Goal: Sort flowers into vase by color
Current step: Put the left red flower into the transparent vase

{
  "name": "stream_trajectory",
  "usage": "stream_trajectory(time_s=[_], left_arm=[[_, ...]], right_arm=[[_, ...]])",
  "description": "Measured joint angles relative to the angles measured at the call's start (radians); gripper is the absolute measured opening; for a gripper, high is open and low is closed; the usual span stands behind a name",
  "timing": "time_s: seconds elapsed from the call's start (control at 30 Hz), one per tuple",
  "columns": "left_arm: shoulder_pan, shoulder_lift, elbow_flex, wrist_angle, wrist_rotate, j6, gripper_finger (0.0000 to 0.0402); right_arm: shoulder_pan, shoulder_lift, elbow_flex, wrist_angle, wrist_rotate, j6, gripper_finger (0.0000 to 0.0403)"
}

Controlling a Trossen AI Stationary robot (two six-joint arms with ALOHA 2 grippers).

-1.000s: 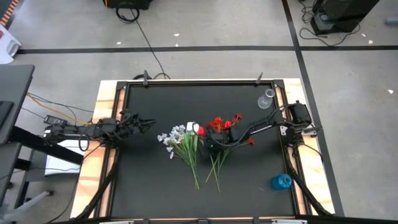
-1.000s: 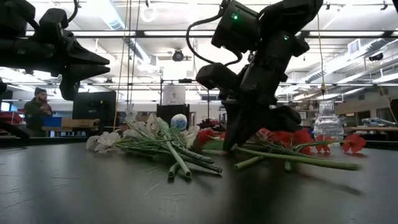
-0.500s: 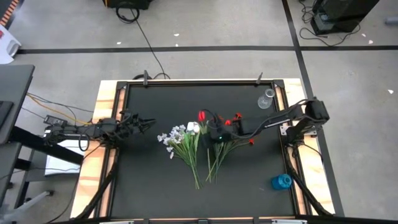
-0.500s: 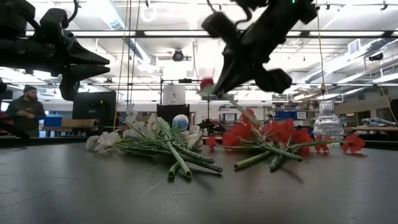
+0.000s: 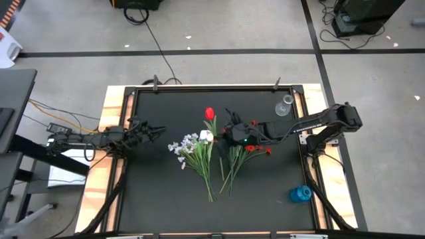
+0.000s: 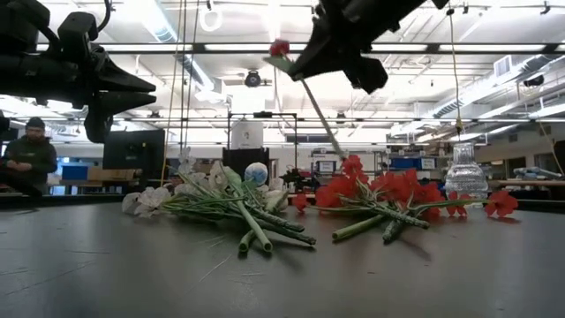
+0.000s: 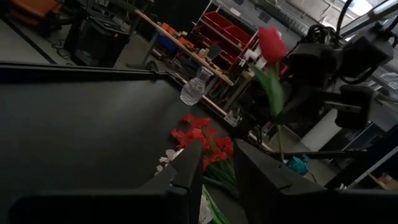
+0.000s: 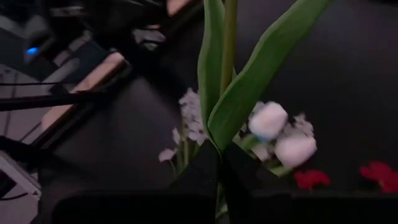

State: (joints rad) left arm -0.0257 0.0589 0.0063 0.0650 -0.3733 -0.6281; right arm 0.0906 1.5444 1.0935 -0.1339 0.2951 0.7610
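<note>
My right gripper (image 5: 228,127) is high over the table's middle, shut on a red tulip whose bloom (image 5: 210,113) points toward the far left. In the low view the tulip's bloom (image 6: 280,47) is up high and its stalk (image 6: 322,119) slants down. A bunch of white and pale-blue flowers (image 5: 192,147) lies flat on the table beside a bunch of red flowers (image 5: 243,150). A clear vase (image 5: 284,106) stands at the far right and a blue vase (image 5: 300,194) at the near right. My left gripper (image 5: 157,133) waits open at the table's left, above the surface. My right gripper (image 8: 219,165) pinches the tulip's green stalk (image 8: 217,144) between its two fingers, in the upper part below the bloom, where the leaves (image 8: 249,87) spring out. The flower is lifted clear of the table and tilted, with the bloom above the fingers and the stalk's lower end (image 6: 339,152) hanging free.
The black table top (image 5: 166,186) is framed by a rail and wooden edges. Free room lies along its near and left parts. Beyond the table a person (image 6: 28,159) stands in the room.
My right gripper has risen from the red bunch and moved toward the far edge, carrying one red tulip. The tulip has gone from lying among the flowers to hanging clear above them, its bloom now high. The red bunch has shifted slightly.
</note>
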Motion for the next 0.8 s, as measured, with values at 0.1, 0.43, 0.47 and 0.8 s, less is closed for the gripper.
stream_trajectory(time_s=[0.1, 0.43, 0.47, 0.8], left_arm=[[0.0, 0.0, 0.0, 0.003, -0.001, -0.016, 0.0096], [0.0, 0.002, 0.0, 0.003, -0.023, -0.087, 0.0096], [0.0, 0.002, 0.0, 0.003, -0.023, -0.087, 0.0096], [0.0, 0.002, 0.0, 0.001, -0.045, -0.091, 0.0096]], right_arm=[[0.0, -0.009, 0.0, 0.034, 0.0, -0.045, 0.0021], [-0.001, -0.152, 0.001, 0.019, 0.277, -0.275, 0.002], [-0.001, -0.174, 0.001, 0.002, 0.334, -0.288, 0.002], [-0.049, -0.345, 0.001, -0.247, 0.656, -0.317, 0.0027]])
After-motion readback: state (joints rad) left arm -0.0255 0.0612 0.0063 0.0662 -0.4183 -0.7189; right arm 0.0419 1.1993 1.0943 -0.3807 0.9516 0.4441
